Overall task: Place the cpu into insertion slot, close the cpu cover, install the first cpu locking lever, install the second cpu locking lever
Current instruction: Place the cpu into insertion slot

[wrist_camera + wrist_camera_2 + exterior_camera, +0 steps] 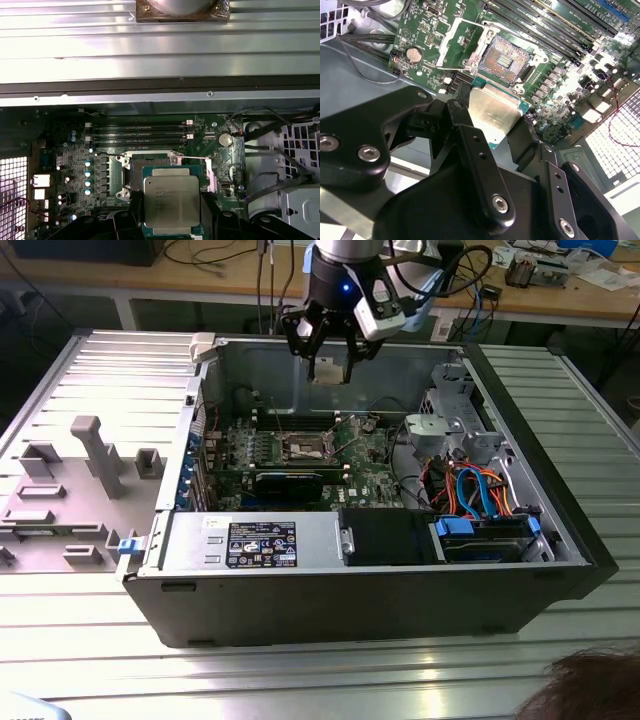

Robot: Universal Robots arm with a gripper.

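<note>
Claw (328, 362) closed on the cpu (492, 116), chip clamped flat between its fingers; cpu held above the uncovered insertion slot (507, 60), well apart.

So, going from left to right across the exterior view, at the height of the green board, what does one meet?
Grey plastic panel → square socket → orange and blue cables.

I'm wearing matte black. My gripper (328, 358) is showing linkage fingers (475, 150) w/ silver screws (500, 202); my wrist (330, 275) is glowing w/ a blue LED (345, 285); a white cam box (385, 312) is trailing black cables (465, 265).
</note>
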